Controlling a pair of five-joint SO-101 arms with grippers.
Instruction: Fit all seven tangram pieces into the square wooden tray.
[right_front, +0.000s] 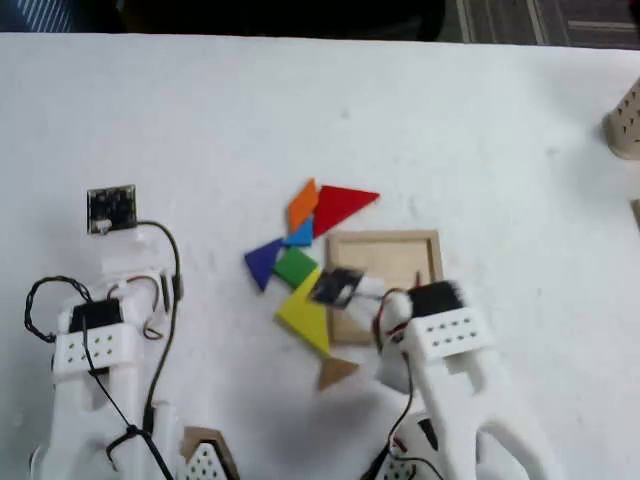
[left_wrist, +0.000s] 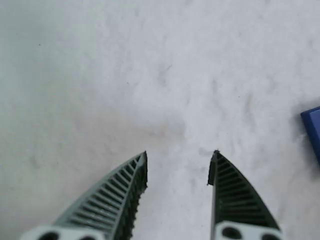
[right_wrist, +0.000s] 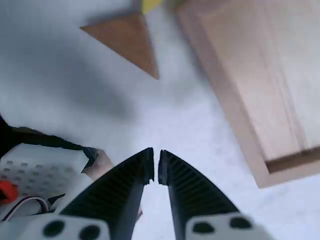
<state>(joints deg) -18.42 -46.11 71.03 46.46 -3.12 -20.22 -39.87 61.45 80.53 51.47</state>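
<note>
Currently my right gripper (right_wrist: 155, 152) is all but closed, its tips a hair apart with nothing between them. It hangs over bare desk (right_front: 200, 120) just off the near side of the square wooden tray (right_front: 385, 237), toward its near right corner. My left gripper (left_wrist: 180, 155) is spread wide and holds nothing. It hovers over the desk well to the left of the pieces, and its wrist view catches a corner of the dark blue triangle (left_wrist: 312, 130).

All seven pieces lie flat on the desk outside the tray:

- **Brown triangle** (right_front: 335, 372): the nearest piece, small, just off the tray's near left corner.
- **Yellow triangle** (right_front: 308, 312): large. Its long edge runs near to far along the tray's left rim, and its square corner points left, away from the tray.
- **Green piece** (right_front: 296, 266): just beyond the yellow triangle and touching it.
- **Dark blue triangle:** to the left of the green piece, with one tip aimed back toward the arms.
- **Light blue piece** (right_front: 300, 235): small, just past the green one.
- **Orange piece** (right_front: 303, 203): farther still, with its long axis running roughly near to far.
- **Red triangle** (right_front: 340, 205): just beside the orange piece and just past the tray's far left corner, with its sharp tip pointing right.

The tray sits square to the desk. The part of its floor I can see is bare wood. My right arm covers its near right part.
</note>
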